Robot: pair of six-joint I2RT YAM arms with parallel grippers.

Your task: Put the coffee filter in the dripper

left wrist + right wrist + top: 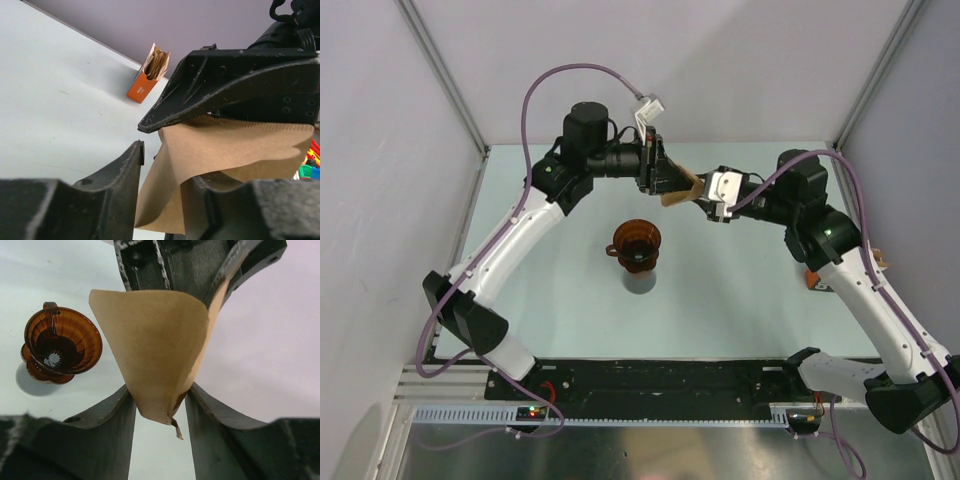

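The coffee filter (pixel 677 195), a tan paper cone, hangs in the air between my two grippers, above and behind the dripper (pixel 635 240). My right gripper (pixel 702 198) holds the cone's narrow end. In the right wrist view both fingers of that gripper (pixel 160 390) press the filter (pixel 155 345) near its tip. My left gripper (pixel 663 183) is at the wide end. In the left wrist view it (pixel 167 165) stands open, and the paper (pixel 225 145) drapes over one finger with a gap to the other. The reddish-brown dripper (pixel 62 342) stands upright and empty, to the left of the filter in the right wrist view.
An orange printed bag (pixel 147 80) with brown papers in it stands by the right wall; in the top view it (pixel 815 281) shows partly behind the right arm. Some colourful items (pixel 312 162) sit at the right edge. Grey walls close the table on three sides.
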